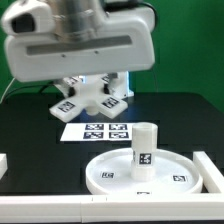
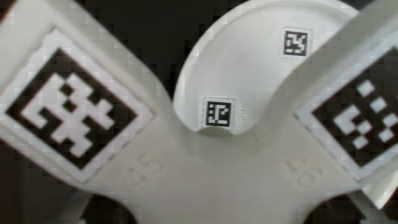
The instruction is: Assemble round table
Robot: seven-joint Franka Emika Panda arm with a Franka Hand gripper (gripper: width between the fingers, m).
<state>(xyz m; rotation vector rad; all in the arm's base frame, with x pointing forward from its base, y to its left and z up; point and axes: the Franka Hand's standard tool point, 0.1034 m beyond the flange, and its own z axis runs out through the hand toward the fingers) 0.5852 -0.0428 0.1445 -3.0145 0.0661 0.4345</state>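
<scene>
The large round disc (image 1: 105,172) lies at the front of the black table, and the short thick leg (image 1: 144,148) stands upright on it. The cross-shaped foot (image 1: 90,98) is behind the marker board, under the arm. My gripper (image 1: 93,88) holds the foot up by its middle. In the wrist view the foot (image 2: 107,110) fills the picture with two tagged arms spread wide. Its centre sits between my dark fingers, and my gripper (image 2: 214,208) looks shut on it. Part of the disc (image 2: 267,60) shows beyond the foot. The leg is out of the wrist view.
The marker board (image 1: 96,130) lies flat between the foot and the disc. White rail pieces stand at the exterior view's left edge (image 1: 4,165), right (image 1: 206,166) and along the front (image 1: 110,208).
</scene>
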